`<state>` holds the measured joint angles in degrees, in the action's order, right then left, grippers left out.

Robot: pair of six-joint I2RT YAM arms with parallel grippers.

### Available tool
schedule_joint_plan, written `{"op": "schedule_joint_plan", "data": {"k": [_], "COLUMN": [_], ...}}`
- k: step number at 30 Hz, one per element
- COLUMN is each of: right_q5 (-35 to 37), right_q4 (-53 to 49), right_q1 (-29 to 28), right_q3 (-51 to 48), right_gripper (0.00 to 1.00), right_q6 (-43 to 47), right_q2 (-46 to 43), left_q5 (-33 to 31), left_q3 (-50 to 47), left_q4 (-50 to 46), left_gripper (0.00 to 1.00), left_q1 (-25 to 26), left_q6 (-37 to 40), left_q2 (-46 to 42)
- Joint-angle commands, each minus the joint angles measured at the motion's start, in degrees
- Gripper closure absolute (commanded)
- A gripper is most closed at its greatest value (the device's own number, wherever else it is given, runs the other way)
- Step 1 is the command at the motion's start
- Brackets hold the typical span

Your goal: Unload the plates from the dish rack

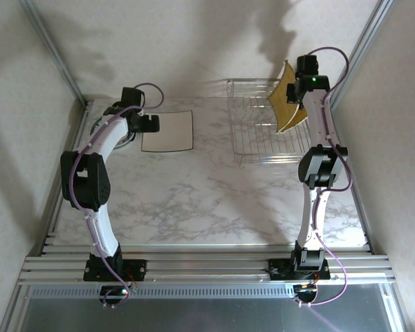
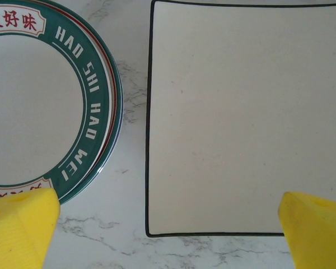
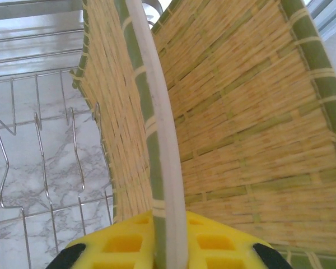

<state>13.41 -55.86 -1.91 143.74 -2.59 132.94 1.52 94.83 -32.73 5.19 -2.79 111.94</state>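
The dish rack (image 1: 256, 135) stands at the back right of the table. My right gripper (image 1: 299, 95) is shut on the rim of a mustard-yellow square plate (image 1: 283, 90) that stands on edge in the rack. In the right wrist view the yellow fingers (image 3: 117, 246) clamp that plate's pale edge (image 3: 157, 123), and a second mustard-yellow plate (image 3: 257, 140) leans just right of it. My left gripper (image 1: 149, 123) hangs open above the table's back left. A white square plate (image 2: 241, 112) and a round teal-rimmed plate (image 2: 39, 112) lie flat below the left gripper (image 2: 168, 230).
The rack's wire bars (image 3: 39, 140) rise left of the held plate, over marble tabletop. Walls and aluminium frame posts (image 1: 55, 55) close in the back and sides. The white square plate (image 1: 167, 131) lies left of the rack.
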Motion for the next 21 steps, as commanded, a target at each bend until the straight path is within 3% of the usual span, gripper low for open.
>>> {"op": "schedule_joint_plan", "data": {"k": [1, 16, 21], "right_q5": [-1.2, 3.44, 1.37], "right_q4": [1.3, 2.71, 4.75], "right_q1": [-0.81, -2.52, -3.96], "right_q3": [-0.71, -4.76, -10.05], "right_gripper": [1.0, 1.0, 1.0], "right_q6": [-0.99, 1.17, 0.51], "right_q2": [-5.66, -19.05, -25.04], "left_q5": [-1.52, -0.22, -0.29], "left_q3": [-0.93, -2.37, -2.35], "left_q4": [0.23, 1.0, 0.56], "left_gripper": [0.0, 0.0, 0.0], "left_q1": [-0.09, -0.09, -0.12], "left_q6": [-0.37, -1.43, -1.7], "left_q2": [-2.43, -3.22, -3.22]}}
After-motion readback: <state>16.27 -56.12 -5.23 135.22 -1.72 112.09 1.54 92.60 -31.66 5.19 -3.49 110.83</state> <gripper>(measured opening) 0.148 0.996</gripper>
